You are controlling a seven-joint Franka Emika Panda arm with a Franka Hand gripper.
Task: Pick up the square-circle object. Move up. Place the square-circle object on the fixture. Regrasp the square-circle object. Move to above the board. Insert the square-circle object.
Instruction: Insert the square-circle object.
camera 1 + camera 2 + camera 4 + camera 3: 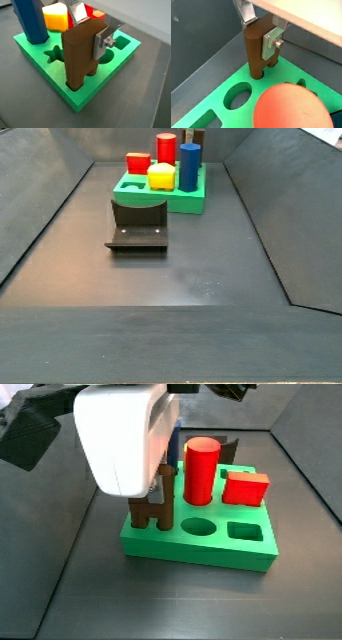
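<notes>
Pincer (93, 36) sits directly over the board's (90, 95) near corner hole, its silver fingers (107, 39) pinching the upper part of the square-circle object (81, 55). You have that brown peg upright with its lower end already inside the hole at the board's corner, as both wrist views show; how deep it sits you cannot tell from here.

You are in the insertion step, so judge it as nearly done but not seated. Keep the peg vertical and press straight down toward the board; any tilt would likely jam the blocky section against the hole's edge. If you feel resistance, ease off and wiggle slightly rather than forcing it. Spread the fingers only once the peg stands by itself.

Watch your clearance on the board: the red cylinder (201, 472) stands just beside the peg, with the red cube (245, 488) beyond it, and the blue peg (31, 20) and yellow block (57, 19) crowd the far side of the board. The fixture (139, 223) sits on the floor well apart from the board, out of your way.
</notes>
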